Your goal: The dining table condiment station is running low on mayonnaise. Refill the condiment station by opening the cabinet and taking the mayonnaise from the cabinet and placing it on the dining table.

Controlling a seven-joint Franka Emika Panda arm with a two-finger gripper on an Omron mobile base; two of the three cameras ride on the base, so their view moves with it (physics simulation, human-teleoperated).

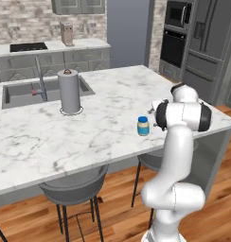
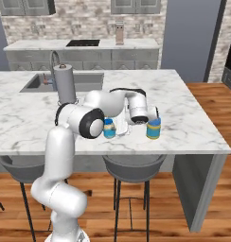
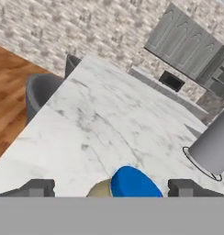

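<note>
The mayonnaise (image 1: 143, 126) stands upright on my side of the dining table tabletop (image 1: 103, 118), close to its near edge, blue lid up. In the hand view its lid (image 3: 134, 184) sits between my two fingertips, with marble showing on both sides of it, so my pincer (image 3: 117, 188) is spread apart around the jar and not pressing on it. In the right base view the jar (image 2: 109, 128) is partly hidden behind my elbow, and my pincer (image 2: 136, 124) hangs low over the tabletop (image 2: 183, 108). Just to the right of my hand stands a second small jar (image 2: 154, 128) with a yellow body and blue band. Further in, a grey paper-towel roll (image 1: 70, 91) stands upright on its ring base, beside the inset sink (image 1: 22, 92) and its faucet (image 1: 40, 78). Grey round stools (image 1: 75, 189) are tucked under the near edge. Grey wall cabinets (image 3: 187, 43) hang on the brick wall beyond.
</note>
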